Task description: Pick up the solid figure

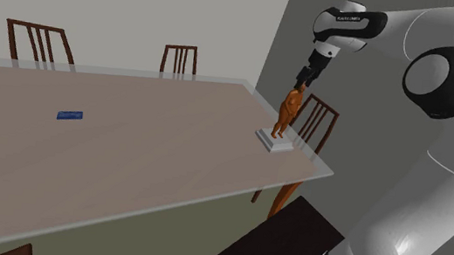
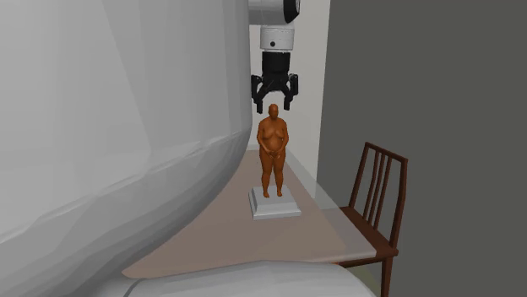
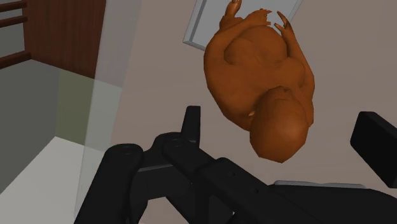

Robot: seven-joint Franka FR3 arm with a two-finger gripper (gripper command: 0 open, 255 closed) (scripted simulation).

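An orange-brown standing human figure [image 1: 287,111] rests upright on a pale grey square base [image 1: 273,141], near the table's corner at the shoulder view's right. My black gripper [image 1: 301,80] hangs just above its head, pointing down. In the second exterior view the gripper [image 2: 274,103] is open, its fingers spread to either side of the top of the figure [image 2: 272,152]. Seen from the wrist, the figure's head [image 3: 280,127] lies between the fingers [image 3: 191,121] without touching them; the gripper [image 3: 283,130] holds nothing.
The long beige table [image 1: 125,155] carries a small blue flat object [image 1: 69,115] far toward the shoulder view's left. Wooden chairs [image 1: 40,42] [image 1: 178,59] stand along the far side, and another chair [image 2: 377,194] sits right by the figure's corner. A dark grey wall rises behind.
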